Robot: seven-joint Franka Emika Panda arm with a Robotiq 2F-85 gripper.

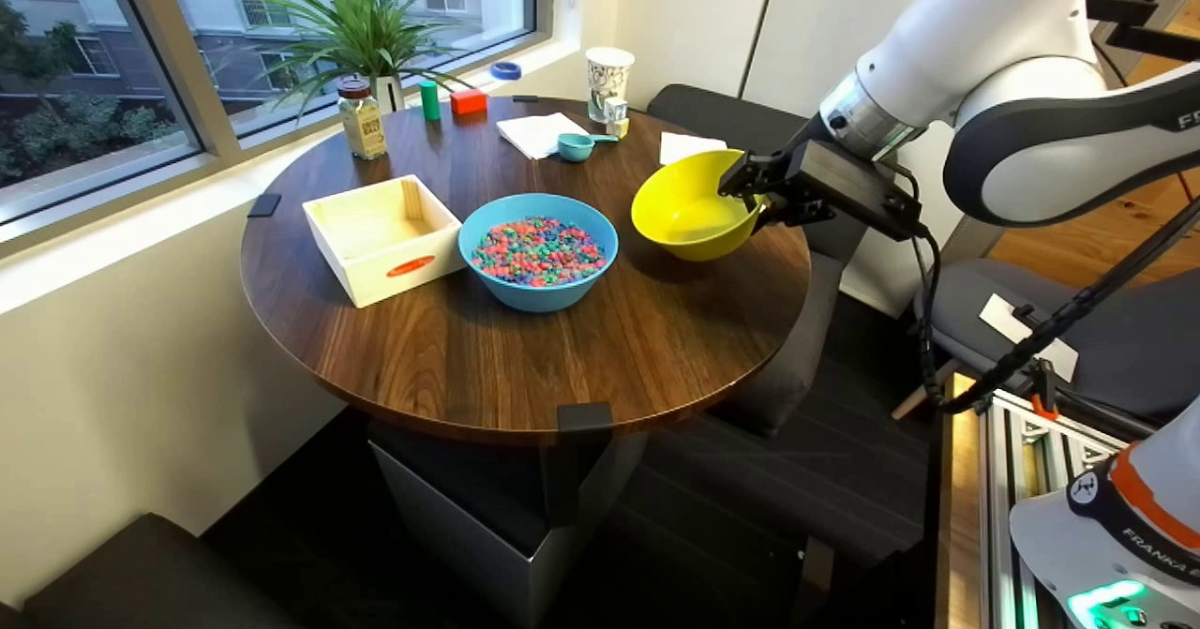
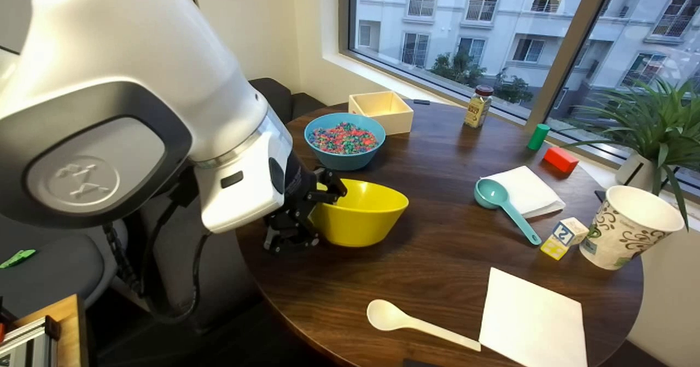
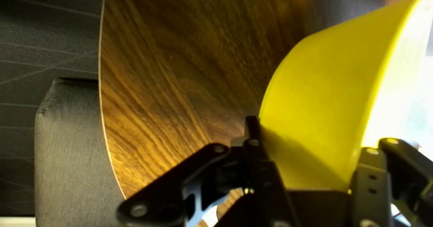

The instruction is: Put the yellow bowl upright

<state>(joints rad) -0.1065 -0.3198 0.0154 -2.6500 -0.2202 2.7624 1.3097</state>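
Tilted, the yellow bowl (image 1: 692, 205) is being held near the blue bowl (image 1: 537, 297); it is being clasped from the side by the gripper (image 2: 325, 214), its wall being pinched at the rim.

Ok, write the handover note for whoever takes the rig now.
Gripper: gripping the yellow bowl by its side, pinching the wall at the rim.
Where: at the table, near the blue bowl, looking tilted; whether its base touches the wood, I can't tell.
Done: its opening faces up.
Left: probably level it, settle it, let go and back off.
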